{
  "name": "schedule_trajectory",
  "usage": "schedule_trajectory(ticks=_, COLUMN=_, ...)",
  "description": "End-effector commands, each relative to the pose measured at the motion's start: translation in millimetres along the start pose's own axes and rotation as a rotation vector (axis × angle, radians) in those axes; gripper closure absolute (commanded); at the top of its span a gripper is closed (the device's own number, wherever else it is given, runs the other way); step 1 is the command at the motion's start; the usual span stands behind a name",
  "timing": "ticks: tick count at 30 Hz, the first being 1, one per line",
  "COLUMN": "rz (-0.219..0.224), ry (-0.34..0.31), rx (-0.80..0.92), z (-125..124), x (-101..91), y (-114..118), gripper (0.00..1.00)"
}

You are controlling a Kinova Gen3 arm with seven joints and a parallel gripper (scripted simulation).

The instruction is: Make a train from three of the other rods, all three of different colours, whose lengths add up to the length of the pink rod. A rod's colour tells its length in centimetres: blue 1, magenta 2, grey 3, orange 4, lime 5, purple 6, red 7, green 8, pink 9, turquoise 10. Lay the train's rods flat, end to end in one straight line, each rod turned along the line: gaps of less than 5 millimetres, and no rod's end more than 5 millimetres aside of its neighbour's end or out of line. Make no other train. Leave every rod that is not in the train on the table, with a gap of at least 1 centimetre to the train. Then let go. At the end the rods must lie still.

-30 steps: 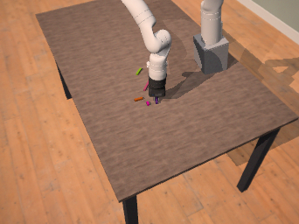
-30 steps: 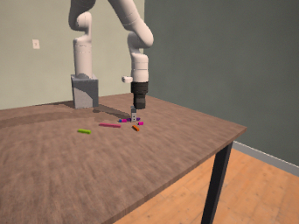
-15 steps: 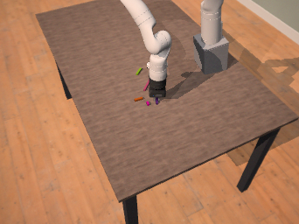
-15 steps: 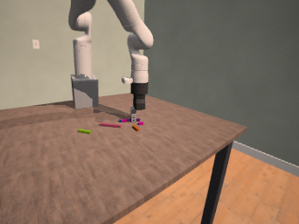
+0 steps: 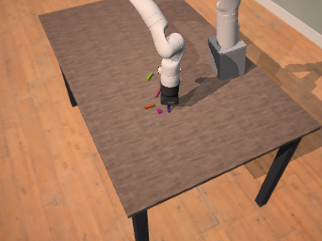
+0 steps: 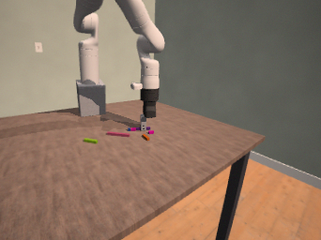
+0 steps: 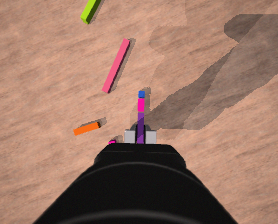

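Note:
My gripper (image 7: pixel 140 130) (image 5: pixel 169 104) (image 6: pixel 143 123) is shut on the purple rod (image 7: pixel 140 125) (image 5: pixel 169 108) and holds it on the table. In the wrist view the purple rod points straight at a magenta rod (image 7: pixel 141 105) with a blue rod (image 7: pixel 141 94) beyond it. All three lie in one line, ends close together. The long pink rod (image 7: pixel 116 65) (image 5: pixel 157 93) (image 6: pixel 117 134) lies to their left, slanted. An orange rod (image 7: pixel 86 128) (image 5: pixel 149 106) (image 6: pixel 145 137) lies left of my fingers. A second magenta rod (image 7: pixel 112 142) (image 5: pixel 159 110) (image 6: pixel 150 132) sits just beside my left finger.
A lime rod (image 7: pixel 90 11) (image 5: pixel 150 76) (image 6: pixel 90 141) lies farther off beyond the pink rod. The arm's grey base (image 5: pixel 227 57) (image 6: pixel 91 99) stands at the table's far side. The arm's shadow falls on the table to the right of the rods.

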State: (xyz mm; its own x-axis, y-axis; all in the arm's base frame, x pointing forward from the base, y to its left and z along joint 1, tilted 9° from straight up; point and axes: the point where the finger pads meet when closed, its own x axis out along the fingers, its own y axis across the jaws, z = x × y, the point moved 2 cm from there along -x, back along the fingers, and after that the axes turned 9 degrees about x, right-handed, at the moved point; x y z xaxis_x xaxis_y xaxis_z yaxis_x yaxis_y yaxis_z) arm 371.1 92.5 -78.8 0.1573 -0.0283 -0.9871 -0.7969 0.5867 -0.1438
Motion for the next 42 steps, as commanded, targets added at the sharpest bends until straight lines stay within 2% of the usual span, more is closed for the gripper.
schedule_trajectory(ticks=1, rz=-0.001, ry=-0.001, rx=0.000, z=0.4, x=-0.5, y=-0.3, gripper=0.76)
schedule_trajectory(ticks=13, rz=-0.001, ry=-0.001, rx=0.000, z=0.4, x=-0.5, y=-0.3, gripper=0.76)
schedule_trajectory(ticks=14, rz=-0.001, ry=-0.001, rx=0.000, z=0.4, x=-0.5, y=-0.3, gripper=0.70)
schedule_trajectory(ticks=16, rz=-0.001, ry=-0.001, rx=0.000, z=0.4, x=-0.5, y=-0.3, gripper=0.70)
schedule_trajectory(ticks=17, rz=-0.001, ry=-0.001, rx=0.000, z=0.4, x=-0.5, y=-0.3, gripper=0.64)
schedule_trajectory(ticks=19, rz=-0.001, ry=-0.001, rx=0.000, z=0.4, x=-0.5, y=-0.3, gripper=0.64)
schedule_trajectory(ticks=20, rz=-0.001, ry=-0.001, rx=0.000, z=0.4, x=-0.5, y=-0.3, gripper=0.58)
schedule_trajectory(ticks=22, rz=-0.001, ry=-0.001, rx=0.000, z=0.4, x=-0.5, y=-0.3, gripper=0.58)
schedule_trajectory(ticks=23, rz=-0.001, ry=-0.001, rx=0.000, z=0.4, x=-0.5, y=-0.3, gripper=0.52)
schedule_trajectory(ticks=25, rz=-0.001, ry=-0.001, rx=0.000, z=0.4, x=-0.5, y=-0.3, gripper=0.52)
schedule_trajectory(ticks=26, rz=-0.001, ry=-0.001, rx=0.000, z=0.4, x=-0.5, y=-0.3, gripper=0.46)
schedule_trajectory(ticks=42, rz=-0.001, ry=-0.001, rx=0.000, z=0.4, x=-1.8, y=-0.3, gripper=0.46)
